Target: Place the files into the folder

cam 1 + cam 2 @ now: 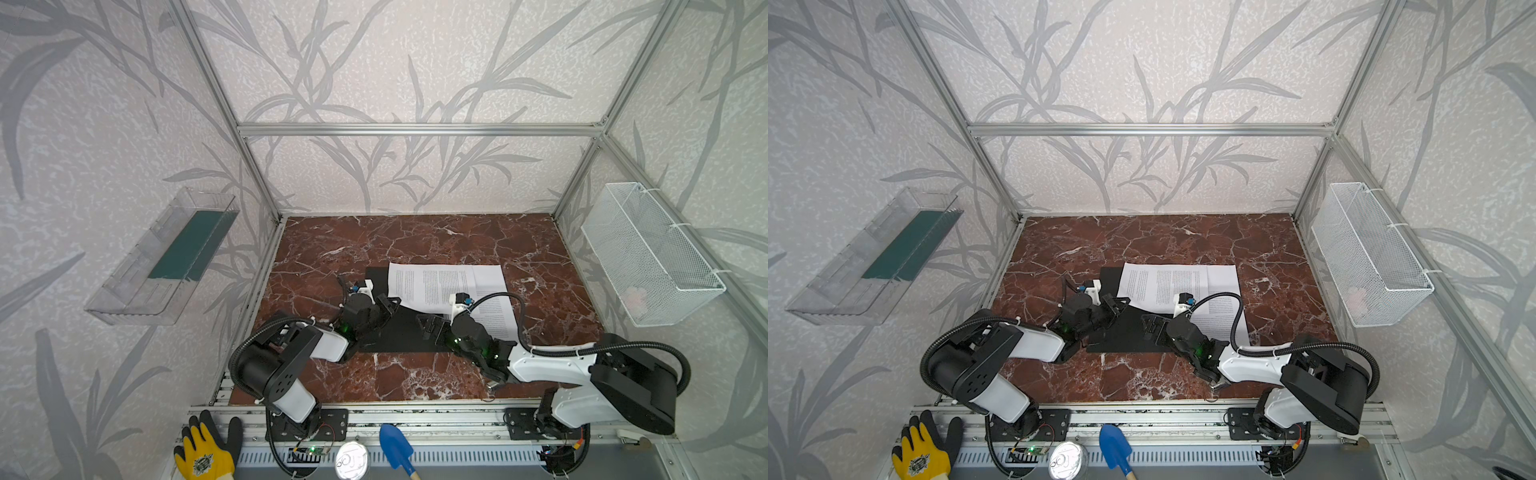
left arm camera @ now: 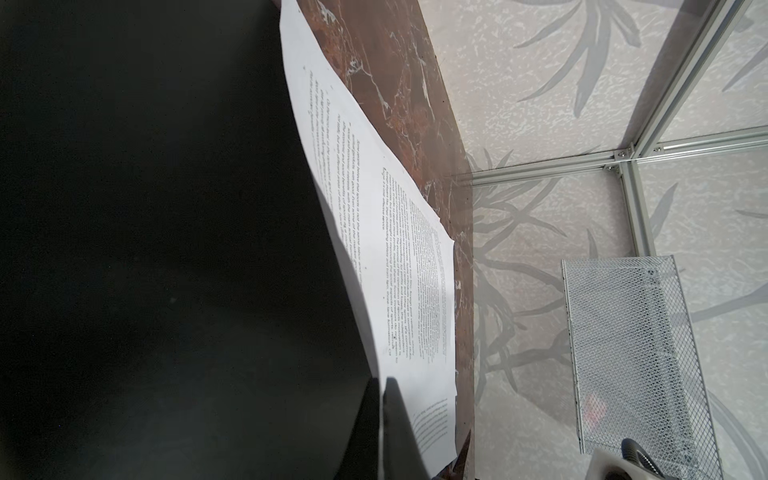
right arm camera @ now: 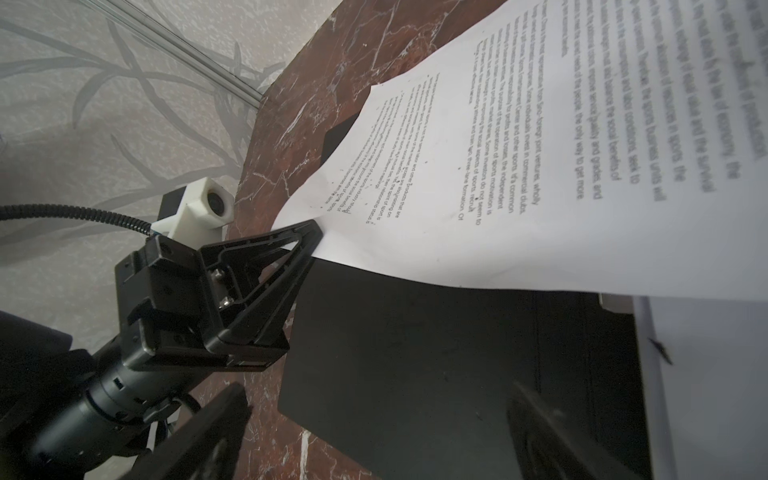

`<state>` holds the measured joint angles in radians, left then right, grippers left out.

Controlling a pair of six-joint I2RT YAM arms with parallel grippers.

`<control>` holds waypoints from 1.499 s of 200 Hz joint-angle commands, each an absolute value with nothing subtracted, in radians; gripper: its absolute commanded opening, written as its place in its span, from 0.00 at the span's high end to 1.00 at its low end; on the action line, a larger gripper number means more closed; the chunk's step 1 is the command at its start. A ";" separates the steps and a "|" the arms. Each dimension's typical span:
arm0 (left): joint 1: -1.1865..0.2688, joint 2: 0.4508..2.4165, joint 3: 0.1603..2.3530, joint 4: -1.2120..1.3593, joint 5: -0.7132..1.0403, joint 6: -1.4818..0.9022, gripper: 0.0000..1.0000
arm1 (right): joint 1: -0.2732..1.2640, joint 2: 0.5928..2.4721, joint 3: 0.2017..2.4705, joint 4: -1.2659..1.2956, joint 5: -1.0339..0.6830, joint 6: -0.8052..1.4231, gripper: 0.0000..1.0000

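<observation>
Refer to the table point(image 1: 415, 241): a flat red-brown marble-pattern surface with white veins, bounded by an aluminium frame. You see 2 items lying on it.

Item 1: the folder point(image 1: 401, 338), opened flat with its black inside face up, near the centre of the surface.

Item 2: the files point(image 1: 432, 282), white sheets with dense black print. They overlap the far right part of the folder and extend to the right onto bare marble. At least 2 sheet edges show, offset from each other. The near left corner of the top sheet stands raised off the folder.
</observation>
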<state>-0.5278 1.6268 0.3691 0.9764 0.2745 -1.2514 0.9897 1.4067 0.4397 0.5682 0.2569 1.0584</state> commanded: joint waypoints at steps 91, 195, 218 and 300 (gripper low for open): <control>-0.525 1.748 0.353 1.235 0.354 -1.379 1.00 | 0.987 1.558 0.431 0.808 0.408 1.243 0.11; -0.532 1.783 0.355 1.271 0.360 -1.396 1.00 | 0.988 1.825 0.463 1.214 0.487 1.307 0.44; -0.532 1.793 0.354 1.284 0.360 -1.398 1.00 | 0.987 1.855 0.472 1.236 0.512 1.327 0.45; -0.533 1.810 0.352 1.304 0.357 -1.403 1.00 | 0.971 1.918 0.453 1.358 0.558 1.358 0.67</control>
